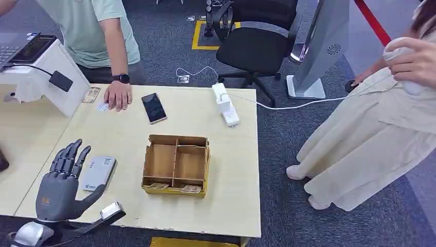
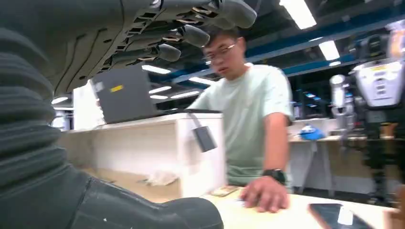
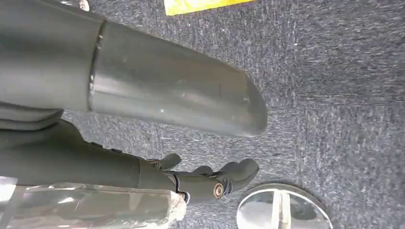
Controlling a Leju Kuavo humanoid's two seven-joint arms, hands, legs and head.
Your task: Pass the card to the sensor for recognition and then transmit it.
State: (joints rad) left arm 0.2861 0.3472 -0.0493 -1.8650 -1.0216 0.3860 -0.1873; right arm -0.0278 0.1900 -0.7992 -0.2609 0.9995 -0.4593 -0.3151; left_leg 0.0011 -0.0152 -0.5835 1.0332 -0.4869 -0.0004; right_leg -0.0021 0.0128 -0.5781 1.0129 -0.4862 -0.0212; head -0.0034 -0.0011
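Observation:
My left hand [image 1: 61, 182] hovers open over the table's near left corner, fingers spread and holding nothing. Just to its right lies the flat grey sensor pad [image 1: 97, 172]. A person's hand [image 1: 118, 95] rests at the far side of the table on a small white card [image 1: 102, 107]. In the left wrist view my fingers [image 2: 191, 33] and thumb [image 2: 143, 212] stand apart, with the person's hand [image 2: 265, 193] flat on the tabletop beyond them. My right hand [image 3: 210, 179] hangs over grey carpet with nothing in it.
A cardboard divider box [image 1: 176, 164] sits mid-table with cards in its front compartments. A phone [image 1: 153, 107] and a white power strip [image 1: 225, 104] lie at the far edge. A white stand [image 1: 46, 77] with a laptop is at the left. A second person [image 1: 380, 118] stands at the right.

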